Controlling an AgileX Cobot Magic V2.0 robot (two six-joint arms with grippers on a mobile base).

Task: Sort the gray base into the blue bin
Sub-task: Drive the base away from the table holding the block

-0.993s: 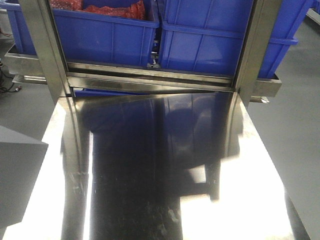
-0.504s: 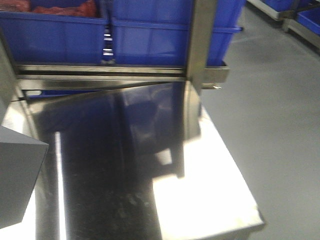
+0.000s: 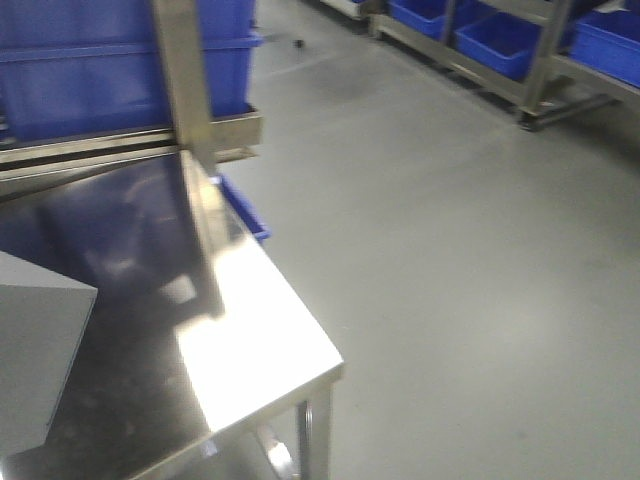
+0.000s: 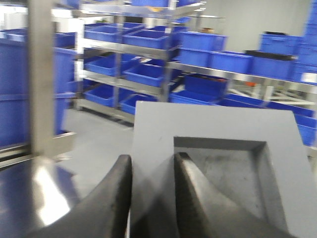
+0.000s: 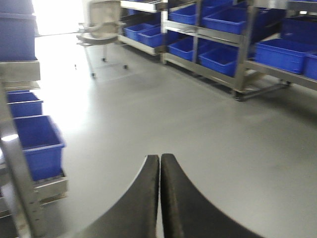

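Observation:
The gray base is a pale gray block with a darker square recess. It fills the lower right of the left wrist view, and its corner shows at the lower left of the front view. My left gripper is shut on one wall of the block, with one finger inside the recess and one outside. My right gripper is shut and empty above bare floor. Several blue bins alike stand on the rack beyond the steel table; I cannot tell which is the task's bin.
A shiny steel table lies below, with a steel post at its back. Open gray floor lies to the right. Shelves of blue bins stand far right, and show in the wrist views. Low bins sit at left.
The front view has swung to the right: the rack of blue bins slid off left, and the floor and far shelves came into view. The gray base stays at the lower left.

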